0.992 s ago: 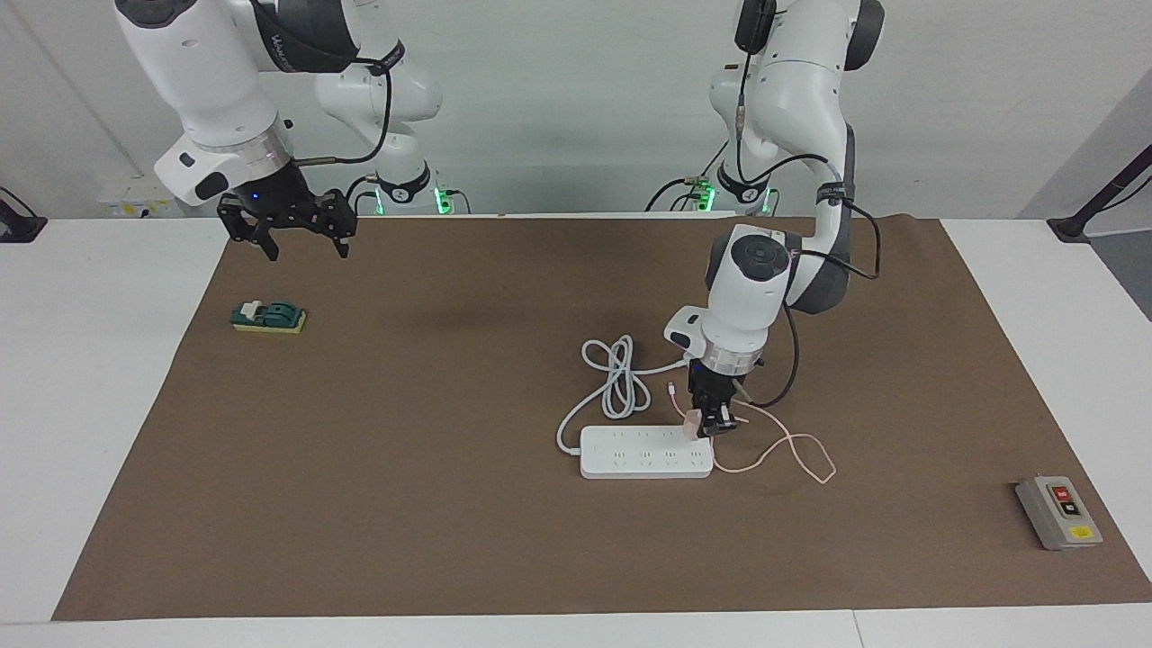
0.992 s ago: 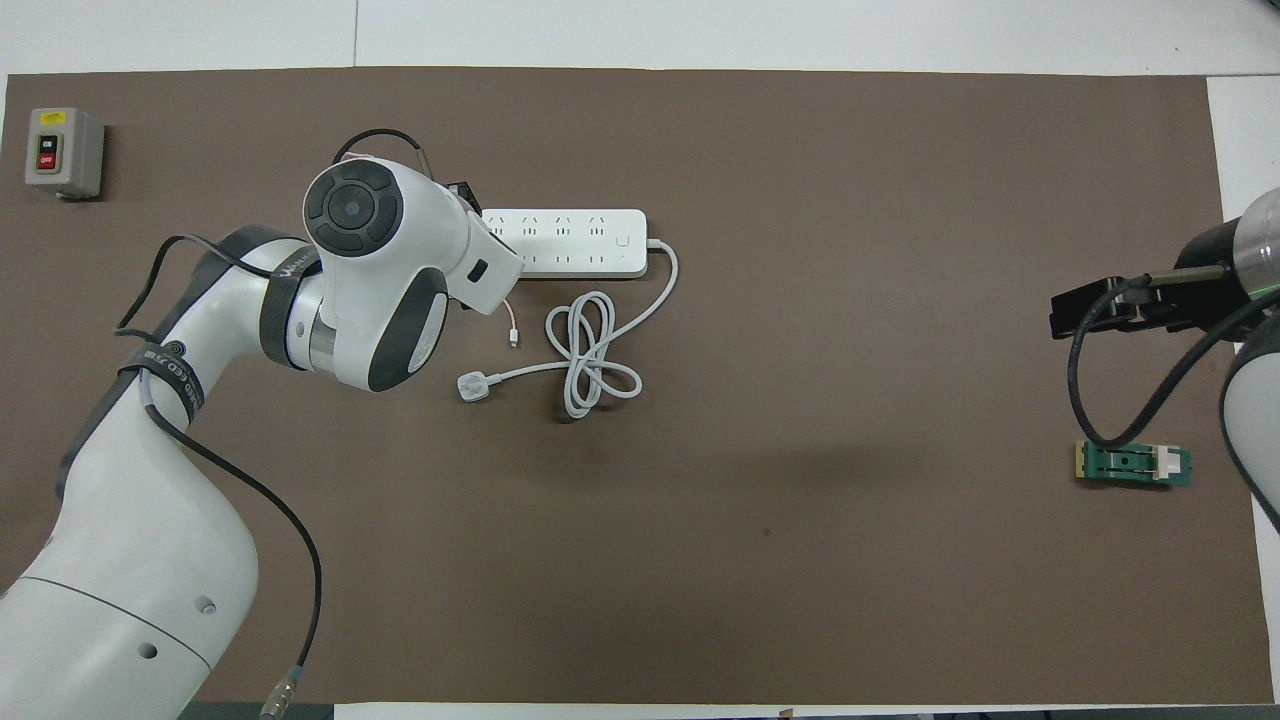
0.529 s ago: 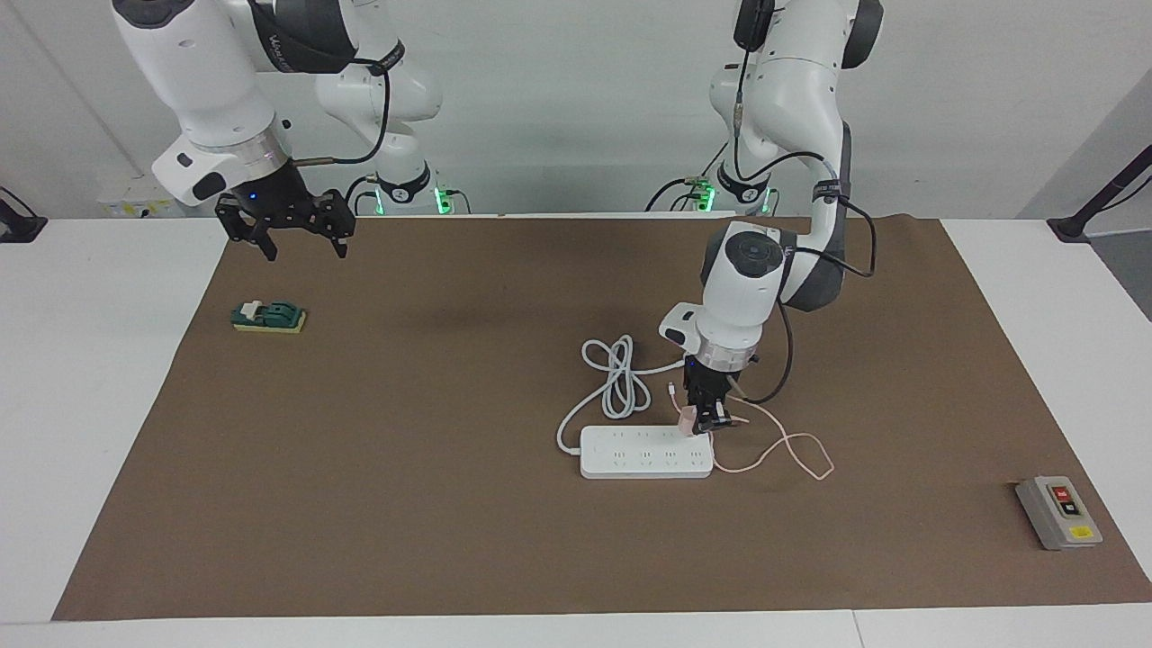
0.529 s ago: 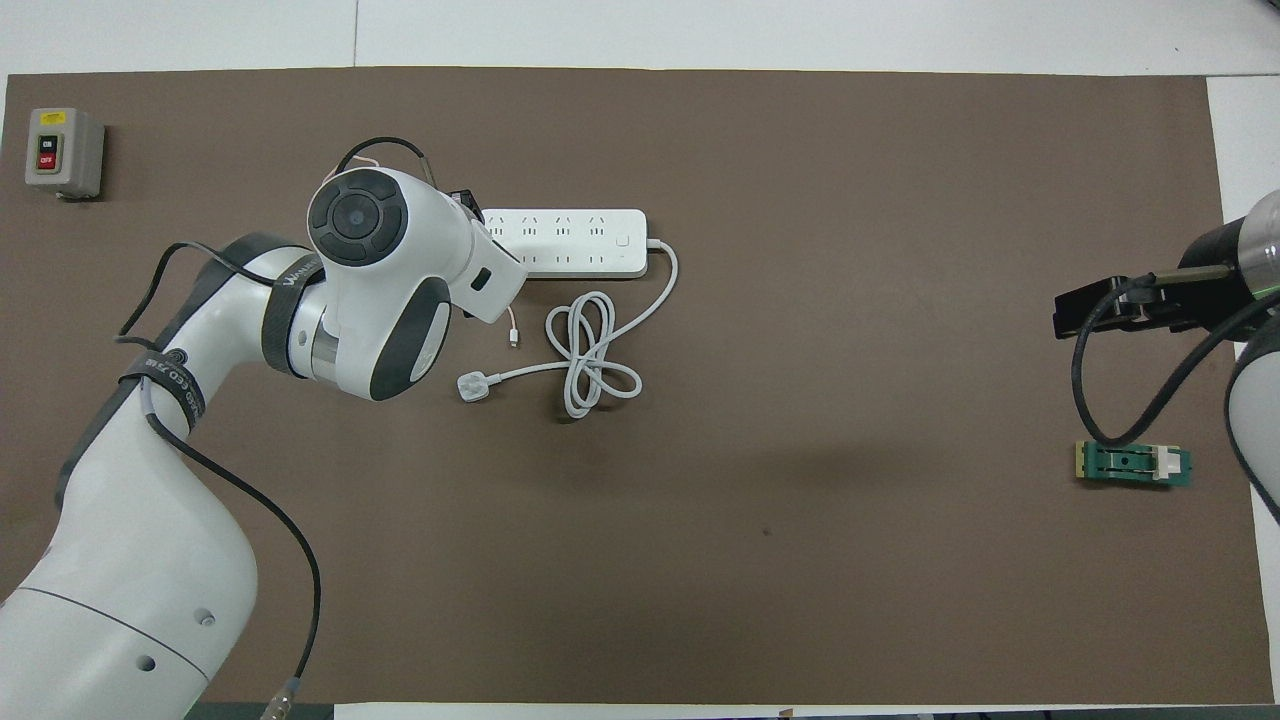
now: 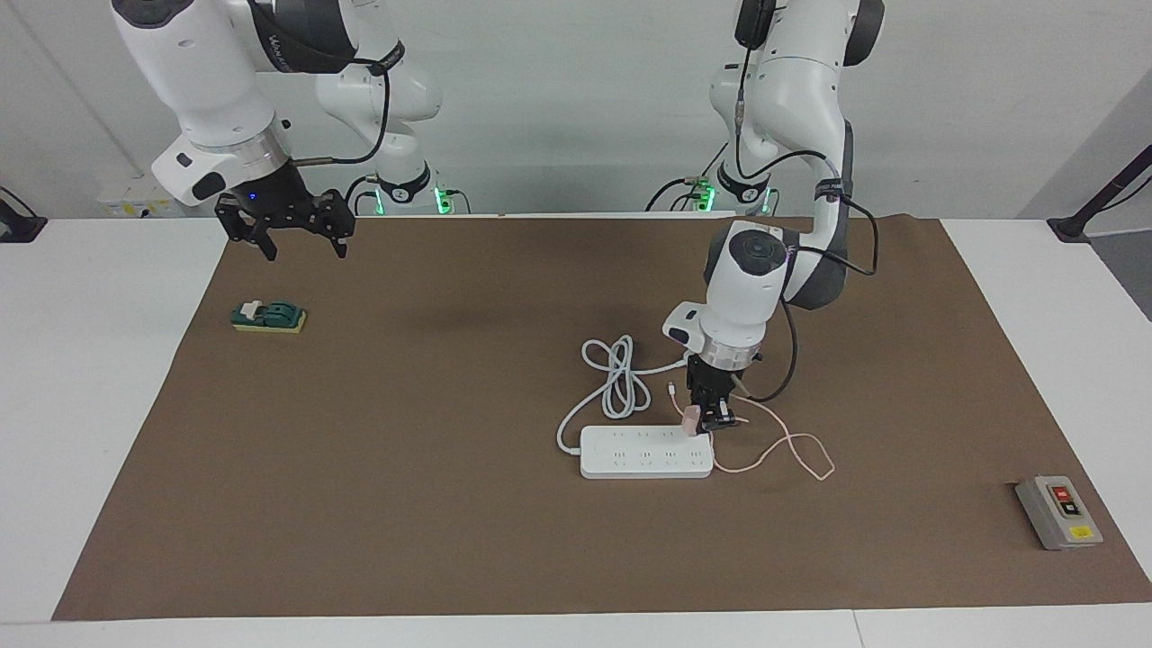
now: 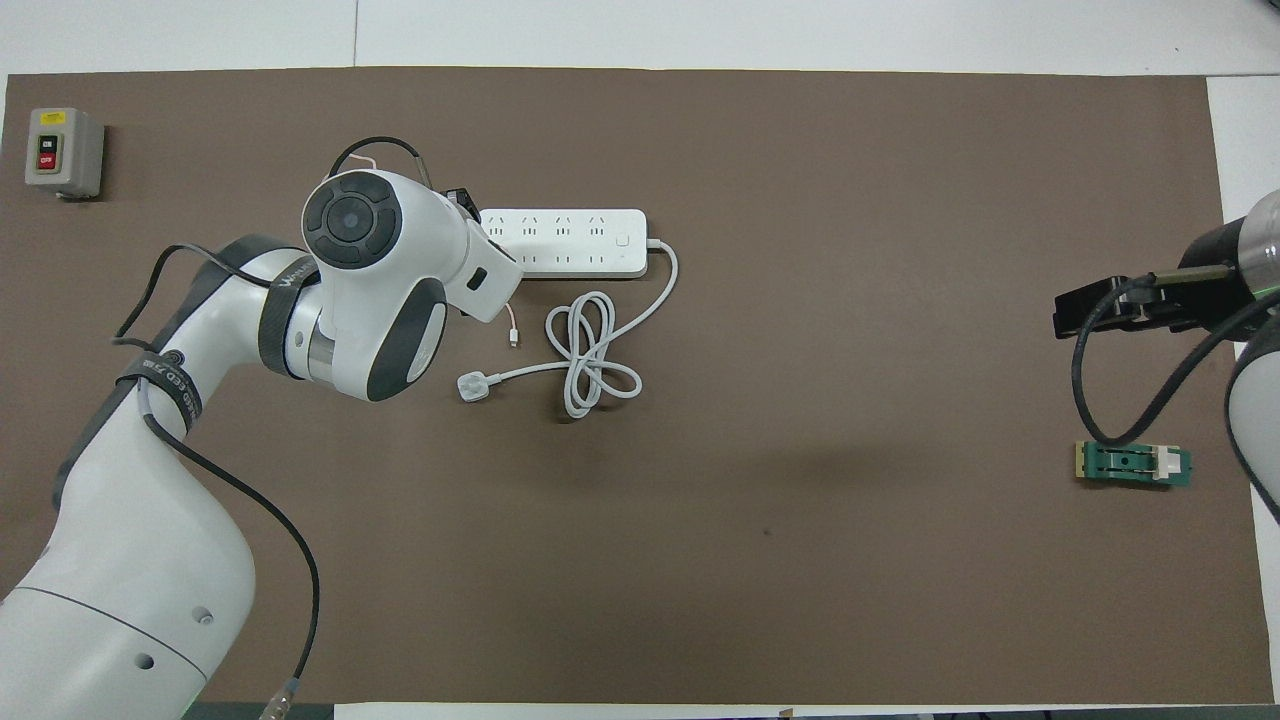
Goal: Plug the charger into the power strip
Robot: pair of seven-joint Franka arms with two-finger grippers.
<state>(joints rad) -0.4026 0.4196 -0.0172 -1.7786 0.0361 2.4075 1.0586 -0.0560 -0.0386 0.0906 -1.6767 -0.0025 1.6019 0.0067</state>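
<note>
The right claw waits up about midway between the bench's front and back, at the right arm's end, fingers spread and empty, over the mat above a small green block. Mid-bench toward the left arm's end lies the power strip, its thick cord looped nearer the robots. The left claw hangs over the strip's end, closed on the charger, which looks just above or touching the sockets. I'd judge the charger light and rigid, best pinched across its flat sides; its thin cable is limp and trails loose.
</note>
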